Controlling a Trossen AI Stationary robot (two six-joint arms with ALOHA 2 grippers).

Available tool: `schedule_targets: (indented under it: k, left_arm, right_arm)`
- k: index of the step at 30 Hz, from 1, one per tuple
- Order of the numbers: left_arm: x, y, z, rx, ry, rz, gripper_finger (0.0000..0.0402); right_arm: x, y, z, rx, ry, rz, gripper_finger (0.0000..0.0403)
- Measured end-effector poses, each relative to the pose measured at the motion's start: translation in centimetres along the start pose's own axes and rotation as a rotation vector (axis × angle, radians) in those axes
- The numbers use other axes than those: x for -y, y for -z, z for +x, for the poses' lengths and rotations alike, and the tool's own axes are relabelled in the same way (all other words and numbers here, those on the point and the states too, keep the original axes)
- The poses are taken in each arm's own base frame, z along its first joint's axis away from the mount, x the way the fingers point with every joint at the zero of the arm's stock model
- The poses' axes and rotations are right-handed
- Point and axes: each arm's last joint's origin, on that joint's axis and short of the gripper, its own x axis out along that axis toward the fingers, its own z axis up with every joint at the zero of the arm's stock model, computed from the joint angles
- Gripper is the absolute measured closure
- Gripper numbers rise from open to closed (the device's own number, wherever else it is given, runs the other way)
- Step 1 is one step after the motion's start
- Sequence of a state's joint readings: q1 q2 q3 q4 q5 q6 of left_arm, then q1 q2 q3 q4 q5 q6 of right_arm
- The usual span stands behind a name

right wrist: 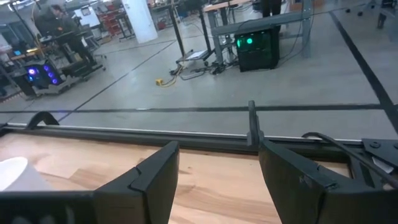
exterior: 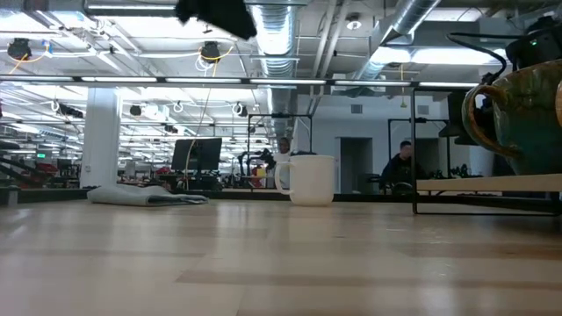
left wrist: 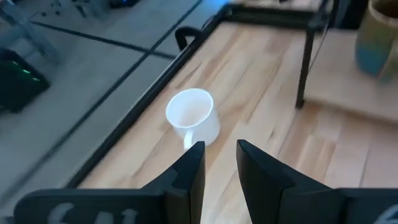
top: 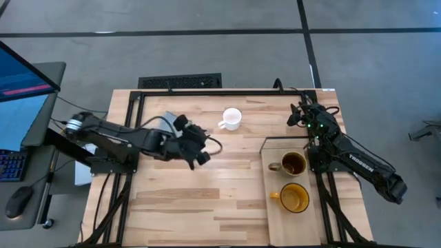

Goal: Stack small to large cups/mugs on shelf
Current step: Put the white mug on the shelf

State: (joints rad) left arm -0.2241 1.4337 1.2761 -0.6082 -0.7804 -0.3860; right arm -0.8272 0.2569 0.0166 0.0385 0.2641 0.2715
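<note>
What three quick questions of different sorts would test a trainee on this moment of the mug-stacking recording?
1. True or false: the white mug already stands on the shelf.
2. Multiple choice: which end effector is nearest the white mug? A) left end effector B) right end effector C) neither is over the table
3. Fill in: the two mugs on the shelf are the dark brown mug and the ____ mug.

Key: 1. False, it sits on the planked tabletop, apart from the shelf. 2. A; its fingers are slightly open and empty. 3. yellow-orange.
</note>
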Motion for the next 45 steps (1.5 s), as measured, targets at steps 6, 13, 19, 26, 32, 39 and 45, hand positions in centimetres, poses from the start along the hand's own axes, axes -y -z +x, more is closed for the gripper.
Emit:
schedule_targets:
  k: [6,13,19,26,32,39,45]
  left_arm:
    - [-3.5,4.9,3.9,0.112,-0.052,-0.224,0.0318]
    - [-6.5,7.5,7.3,0.194,-0.093,-0.457,0.0318]
    - [-8.3,7.9,8.3,0.148,-0.156,-0.491,0.0317]
    - [-9.6,7.9,8.9,0.135,-0.197,-0.509,0.0317]
    - [-9.7,8.3,9.1,0.085,-0.161,-0.489,0.0315]
    - [-9.5,8.3,9.1,0.065,-0.102,-0.497,0.0300]
    - [-9.4,8.4,9.1,0.054,-0.070,-0.511,0.0275]
  right_arm:
    - [0.0,0.0,0.0,0.002,-0.001,0.001,0.0159]
    - [0.0,0.0,0.0,0.003,-0.001,0.001,0.0159]
    - [0.0,-0.1,0.0,0.004,0.002,0.001,0.0159]
    - [0.0,-0.1,0.0,0.003,0.003,0.000,0.0159]
    - [0.0,-0.1,0.0,0.003,0.006,0.000,0.0159]
    - [0.0,-0.1,0.0,0.003,0.006,0.000,0.0159]
    - [0.0,-0.1,0.0,0.003,0.006,0.000,0.0159]
